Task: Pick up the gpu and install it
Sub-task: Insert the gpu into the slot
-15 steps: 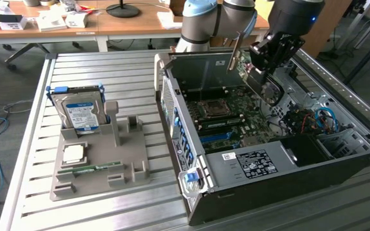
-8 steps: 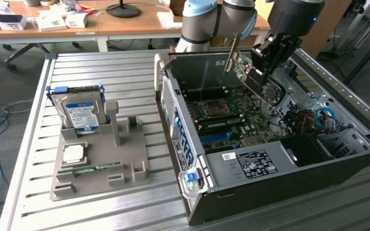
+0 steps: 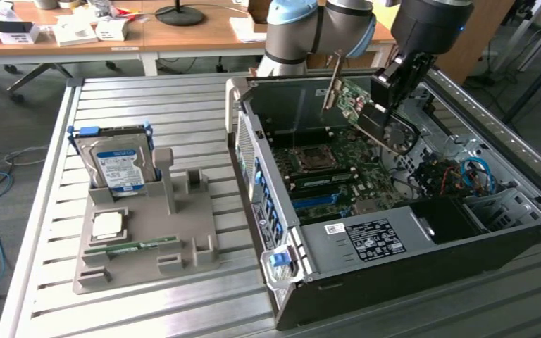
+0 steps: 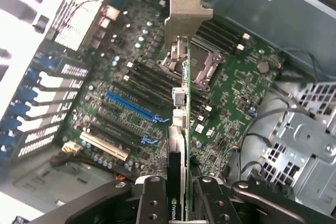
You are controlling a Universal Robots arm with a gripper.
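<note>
The gpu (image 3: 363,116) is a thin card with a pale metal end bracket, hanging tilted above the open computer case (image 3: 346,282). My gripper (image 3: 394,84) is shut on its upper edge. In the wrist view the gpu (image 4: 181,124) appears edge-on between my two fingers (image 4: 152,203), the gripper (image 4: 181,205) clamped on the card. Its bracket (image 4: 187,9) points toward the case's rear wall. The card hangs in the air over the motherboard (image 4: 121,77), apart from the expansion slots. A blue slot (image 4: 131,107) lies beside the card's line.
A grey fixture (image 3: 181,243) stands on the slatted table at the exterior view's left. It carries a silver hard drive (image 3: 115,165) and a green memory stick (image 3: 134,246). Cables and a drive cage (image 3: 496,204) crowd the case's far side. A desk (image 3: 110,32) runs behind.
</note>
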